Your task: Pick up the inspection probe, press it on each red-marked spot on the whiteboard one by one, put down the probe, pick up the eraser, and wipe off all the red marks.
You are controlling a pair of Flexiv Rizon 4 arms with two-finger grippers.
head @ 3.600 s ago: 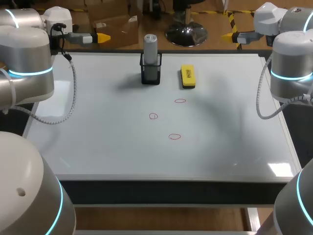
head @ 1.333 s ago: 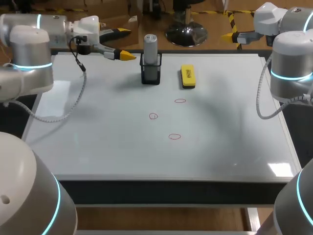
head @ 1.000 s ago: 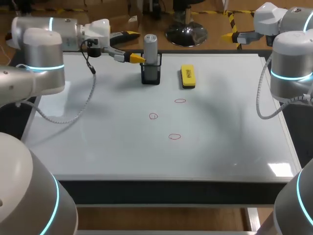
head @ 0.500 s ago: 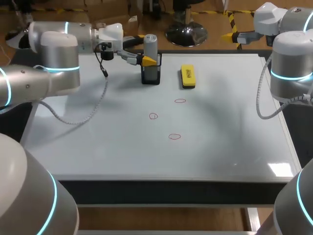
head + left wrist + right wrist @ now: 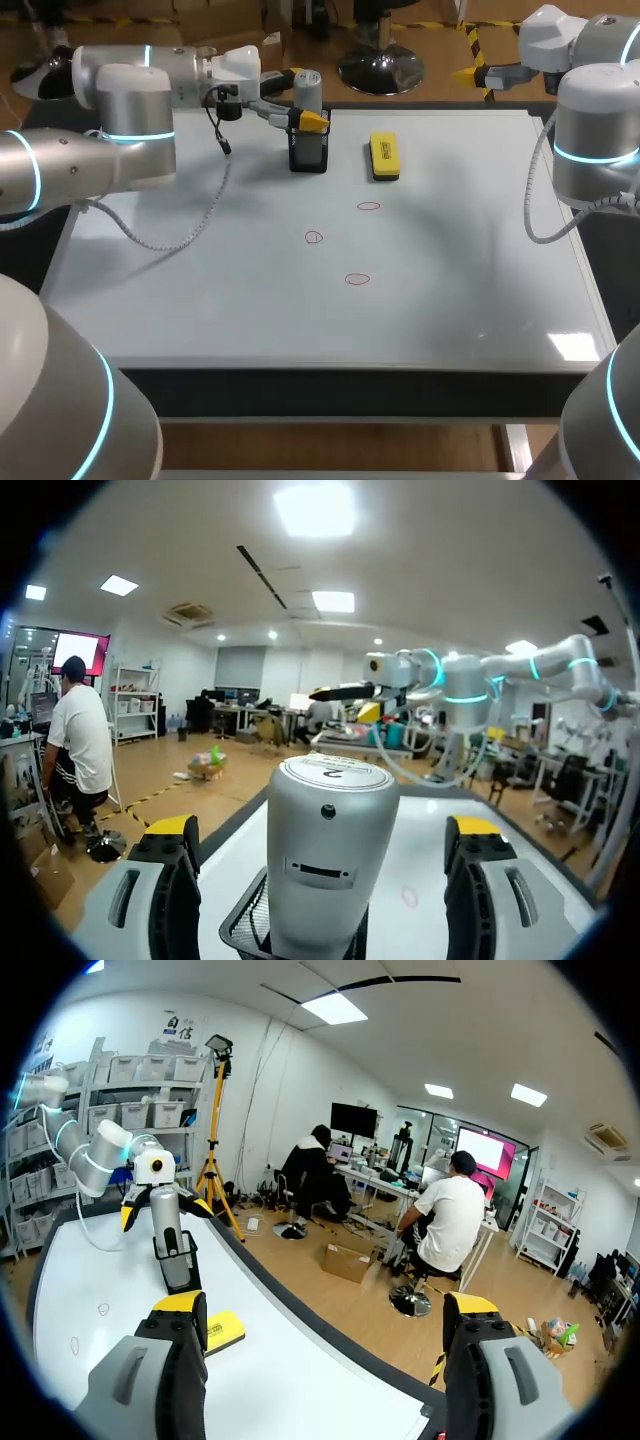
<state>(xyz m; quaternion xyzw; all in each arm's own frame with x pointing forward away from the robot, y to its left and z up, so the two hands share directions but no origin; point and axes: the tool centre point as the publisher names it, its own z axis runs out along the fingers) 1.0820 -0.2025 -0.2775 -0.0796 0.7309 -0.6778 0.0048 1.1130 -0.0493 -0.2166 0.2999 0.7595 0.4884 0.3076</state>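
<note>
Head view: whiteboard (image 5: pixel 200 290) covers the worktop; the task's things stand along its far edge, the marks lie in the middle.
Probe (image 5: pixel 307 88): grey cylinder, upright in the holder, far middle of the board.
Holder (image 5: pixel 308 155): black mesh cup; the probe's upper half stands clear of its rim.
Left gripper (image 5: pixel 325 828): open, level with the probe's upper body, one yellow tip on each side. The left wrist view shows a clear gap on both sides, so nothing is gripped yet.
Right gripper (image 5: pixel 325 1305): open and empty, off the far right corner, well apart from the things.
Eraser (image 5: pixel 383 157): yellow block, flat on the board just right of the holder, untouched.
Red marks (image 5: pixel 314 238): three small rings, nearer than the holder, none wiped.
Step in hand: picking up the probe; the task looks barely begun.
Method: close evenly on the bare cylinder above the mesh rim, keeping the probe centred so neither tip pushes it first.
Lift: draw straight up until the foot clears the holder; a slanted pull would likely drag or tip the light cup.
Risk: a smooth round body may twist in a loose hold.
</note>
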